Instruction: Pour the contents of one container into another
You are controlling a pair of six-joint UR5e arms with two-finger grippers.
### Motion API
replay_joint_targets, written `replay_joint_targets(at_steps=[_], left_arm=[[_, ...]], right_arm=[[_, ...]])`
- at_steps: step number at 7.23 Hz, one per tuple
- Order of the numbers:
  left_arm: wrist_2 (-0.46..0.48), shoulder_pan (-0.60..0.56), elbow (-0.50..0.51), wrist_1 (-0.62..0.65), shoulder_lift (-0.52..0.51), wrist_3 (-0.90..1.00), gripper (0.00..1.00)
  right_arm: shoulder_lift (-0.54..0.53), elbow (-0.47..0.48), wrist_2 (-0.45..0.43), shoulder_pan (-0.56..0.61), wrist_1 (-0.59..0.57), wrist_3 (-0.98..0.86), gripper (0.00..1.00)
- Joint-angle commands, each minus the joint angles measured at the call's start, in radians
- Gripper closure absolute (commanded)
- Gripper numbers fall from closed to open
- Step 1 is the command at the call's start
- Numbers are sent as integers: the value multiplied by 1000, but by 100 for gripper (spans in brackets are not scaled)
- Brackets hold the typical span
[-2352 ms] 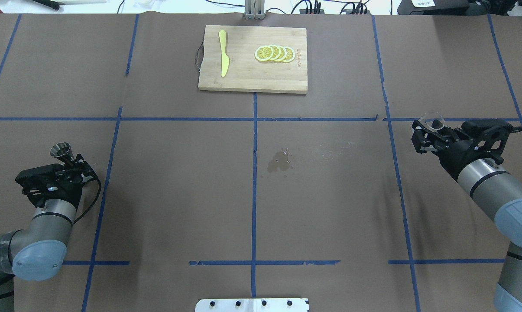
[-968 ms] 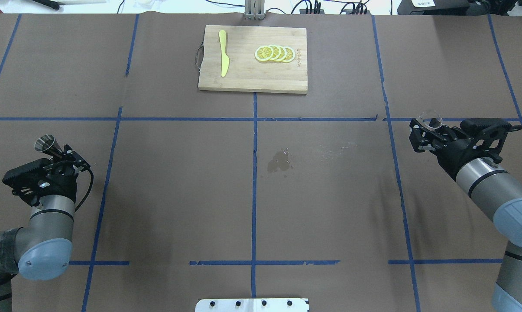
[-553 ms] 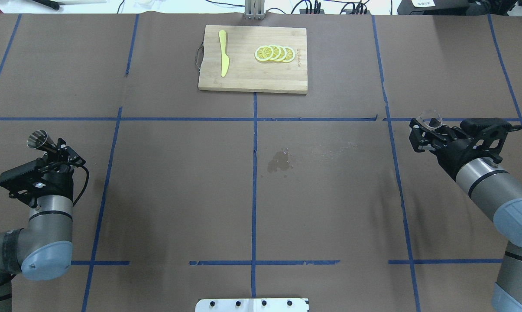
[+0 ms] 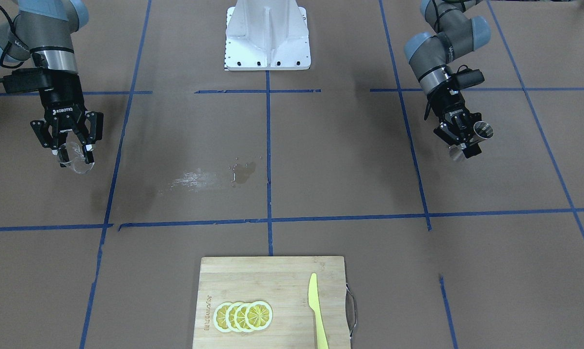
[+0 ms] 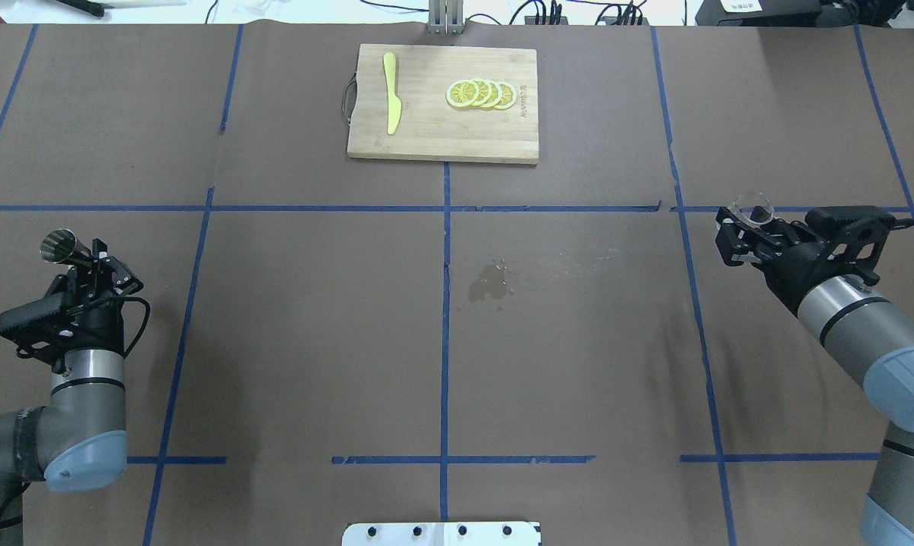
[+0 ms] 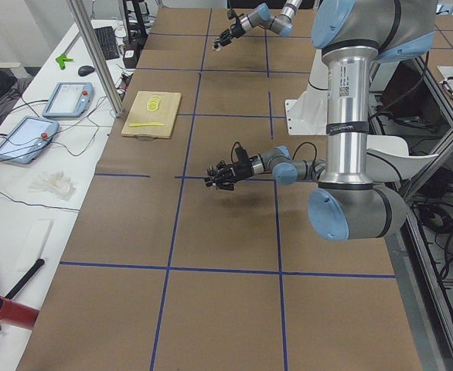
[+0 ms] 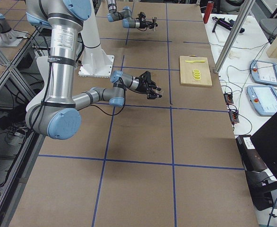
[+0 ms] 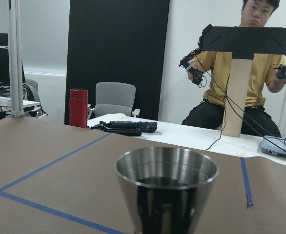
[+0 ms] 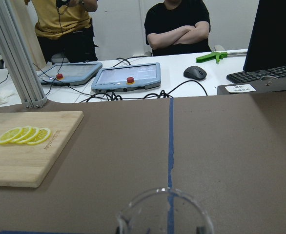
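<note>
The silver jigger [image 5: 58, 246] is held at its waist by my left gripper [image 5: 92, 267], which is shut on it above the table's left side. In the front view the jigger [image 4: 481, 131] leans sideways in that gripper [image 4: 466, 141]. The left wrist view shows the jigger's open cup [image 8: 166, 192] close up, dark inside. My right gripper [image 5: 743, 230] is shut on the clear glass cup [image 5: 755, 206] above the table's right side. The cup [image 4: 80, 164] hangs low between the fingers of this gripper [image 4: 73, 150], and its rim [image 9: 165, 214] fills the bottom of the right wrist view. The two containers are far apart.
A wooden cutting board [image 5: 426, 136] lies at the far middle with lemon slices [image 5: 481, 93] and a yellow knife [image 5: 391, 92]. A wet patch [image 5: 489, 282] marks the brown paper near the table's centre. The robot's white base plate [image 5: 441, 533] is at the near edge.
My left arm has carried the jigger to the left and a little farther from the robot, swinging its wrist round. The right arm with the glass cup has barely moved.
</note>
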Motion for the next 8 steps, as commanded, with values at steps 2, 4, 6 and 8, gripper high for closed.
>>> replay_joint_targets(at_steps=[2, 4, 6, 8], left_arm=[[28, 27, 22, 0, -5, -3, 100], [42, 47, 37, 0, -9, -3, 100], [45, 62, 42, -2, -25, -3, 100], [45, 68, 60, -2, -37, -3, 96]], right_arm=[[-1, -10, -9, 0, 0, 14, 100], [-1, -9, -11, 0, 2, 17, 100], [-1, -10, -11, 0, 0, 17, 100], [-1, -12, -11, -2, 0, 17, 100]])
